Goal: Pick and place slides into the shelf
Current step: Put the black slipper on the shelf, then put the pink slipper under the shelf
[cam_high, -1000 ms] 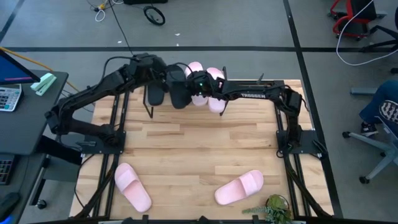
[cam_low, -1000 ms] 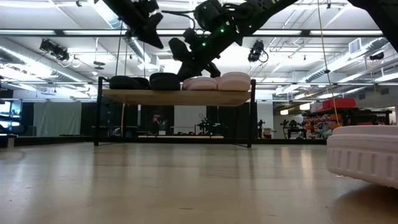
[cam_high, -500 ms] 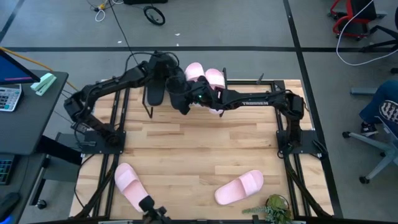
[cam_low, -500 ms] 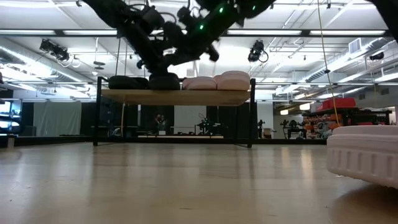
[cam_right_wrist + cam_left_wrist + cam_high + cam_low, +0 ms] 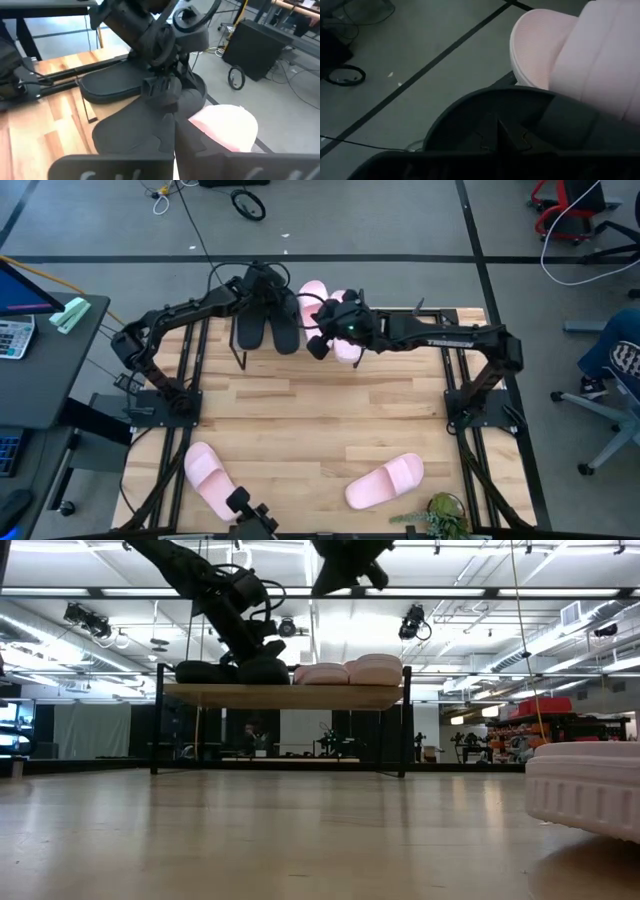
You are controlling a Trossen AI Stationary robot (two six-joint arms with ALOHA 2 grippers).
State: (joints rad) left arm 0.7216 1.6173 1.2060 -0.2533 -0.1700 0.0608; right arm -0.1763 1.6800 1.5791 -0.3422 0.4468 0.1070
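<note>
While two pale pink slides lie loose on the near part of the table, one at the near left and the other at the near right, the remaining four sit side by side on the top board of the shelf at the far edge. There the two black slides lie on the left and two more pink slides on the right, as the low view shows. The left pincer reaches down onto the far end of the black slide that lies next to the pink pair; its fingers are shut and do not grip that slide. The right pincer hangs above the shelf near the pink pair, holding nothing, and it is shut.
</note>
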